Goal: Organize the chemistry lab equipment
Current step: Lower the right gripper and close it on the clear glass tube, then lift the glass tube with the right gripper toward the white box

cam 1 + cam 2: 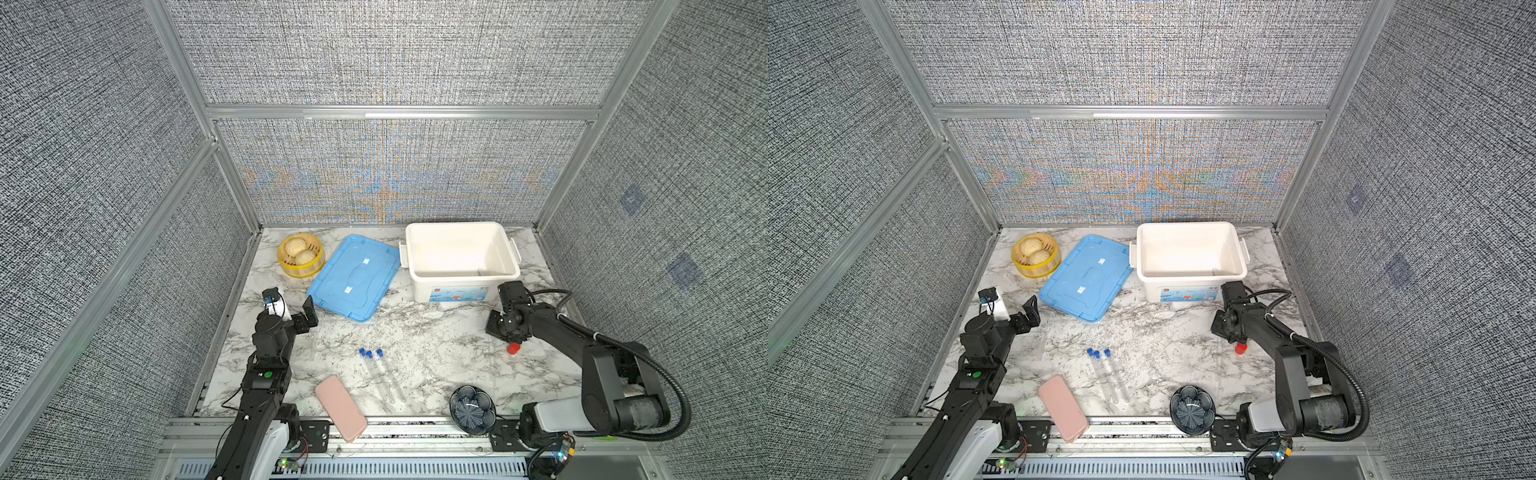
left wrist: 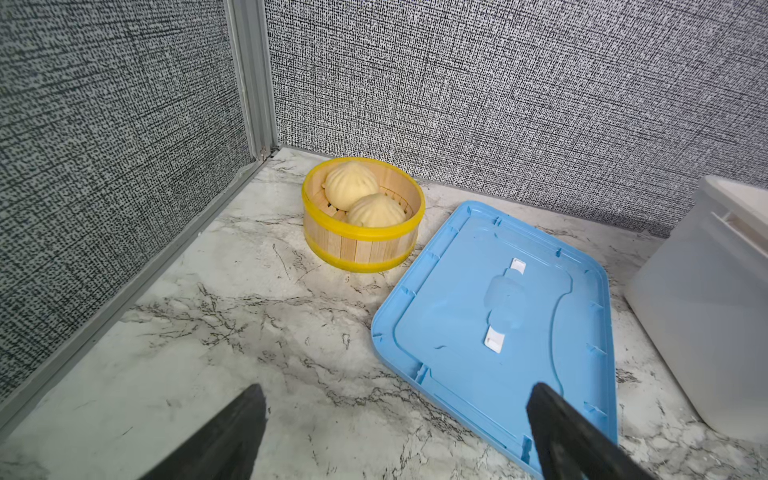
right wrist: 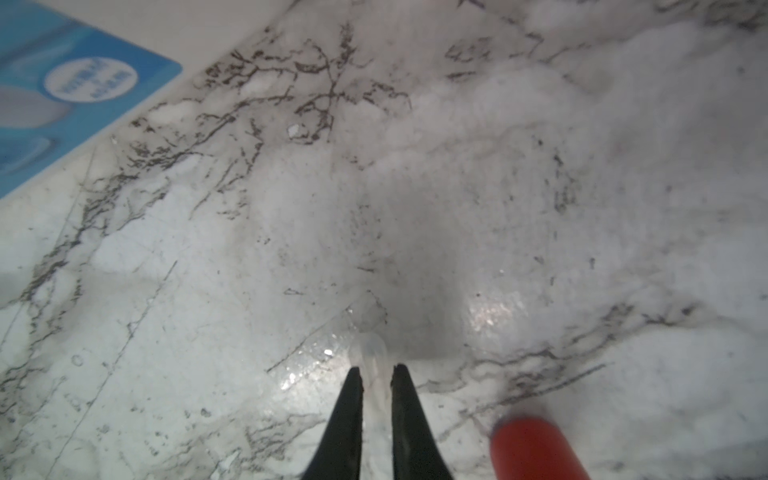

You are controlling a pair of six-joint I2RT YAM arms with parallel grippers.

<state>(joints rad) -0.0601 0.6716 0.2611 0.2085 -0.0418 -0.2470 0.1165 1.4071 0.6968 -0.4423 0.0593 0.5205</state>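
Three clear tubes with blue caps [image 1: 380,374] [image 1: 1108,374] lie side by side in the middle of the marble table. A faint clear rack [image 1: 311,347] lies beside the left arm. My left gripper [image 2: 395,419] [image 1: 305,318] hovers open and empty over bare marble near a blue lid. My right gripper [image 3: 376,370] [image 1: 503,337] points down at the table in front of the white bin. Its jaws stand narrow, slightly open over a clear rounded piece [image 3: 370,353]; what it is I cannot tell. A red cap [image 3: 536,449] [image 1: 513,348] sits just beside the fingers.
An open white bin [image 1: 463,275] stands at the back right, with its blue lid [image 1: 353,278] flat to its left. A yellow steamer basket [image 1: 291,266] with buns sits in the back left corner. A pink case [image 1: 340,407] and a dark blue flower-shaped dish [image 1: 472,409] lie at the front edge.
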